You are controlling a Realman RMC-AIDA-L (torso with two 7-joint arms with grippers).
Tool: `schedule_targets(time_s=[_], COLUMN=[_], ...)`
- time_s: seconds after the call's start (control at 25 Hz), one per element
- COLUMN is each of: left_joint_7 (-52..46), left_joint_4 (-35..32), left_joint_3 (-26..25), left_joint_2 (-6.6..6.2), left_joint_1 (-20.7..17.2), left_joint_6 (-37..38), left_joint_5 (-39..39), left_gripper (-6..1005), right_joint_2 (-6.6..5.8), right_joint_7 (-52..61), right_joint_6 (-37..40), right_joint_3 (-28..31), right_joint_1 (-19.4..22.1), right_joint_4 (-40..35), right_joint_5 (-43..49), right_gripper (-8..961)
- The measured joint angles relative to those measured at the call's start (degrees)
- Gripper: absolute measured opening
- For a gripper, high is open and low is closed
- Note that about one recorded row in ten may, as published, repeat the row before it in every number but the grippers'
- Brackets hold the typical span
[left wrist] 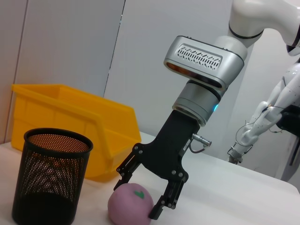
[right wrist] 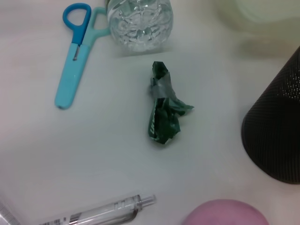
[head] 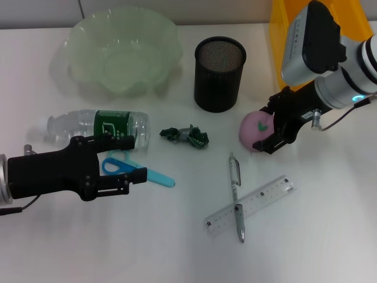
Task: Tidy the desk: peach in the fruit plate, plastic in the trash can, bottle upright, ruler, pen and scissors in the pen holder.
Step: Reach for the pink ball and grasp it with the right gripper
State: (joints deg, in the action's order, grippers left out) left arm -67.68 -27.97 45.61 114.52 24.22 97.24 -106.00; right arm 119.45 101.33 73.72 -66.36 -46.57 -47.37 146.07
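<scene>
1. My left gripper hangs open above the blue scissors, just beside the bottle, which lies on its side, not yet upright.
2. The fruit plate at the far left holds nothing I can see.
3. The crumpled green plastic sits on the desk between bottle and peach, untouched; the yellow bin at the far right is, I judge, its trash can.
4. The pen holder looks empty; pen and ruler lie crossed in front of me.
5. My right gripper straddles the pink peach, fingers spread around it, not closed.
6. So nothing is finished; I judge the peach comes first.
7. The left wrist view alone shows the right gripper from the side, its fingers around the peach; the right wrist view gives the plastic up close.
</scene>
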Motion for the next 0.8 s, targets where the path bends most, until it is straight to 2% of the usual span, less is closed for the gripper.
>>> schedule_targets(time_s=[0.8], left_joint_7=[0.0], left_joint_4=[-0.1], left_joint_3=[0.0], left_joint_2=[0.18], left_joint_1=[0.1], left_joint_6=[-0.2], left_joint_5=[0.0], left_gripper=[776], right_joint_2=[-0.09], right_joint_7=[-0.4], right_joint_6=[-0.1], right_joint_3=[0.0], right_joint_1=[-0.4], right_joint_4=[0.0], right_joint_5=[0.0], right_gripper=[812])
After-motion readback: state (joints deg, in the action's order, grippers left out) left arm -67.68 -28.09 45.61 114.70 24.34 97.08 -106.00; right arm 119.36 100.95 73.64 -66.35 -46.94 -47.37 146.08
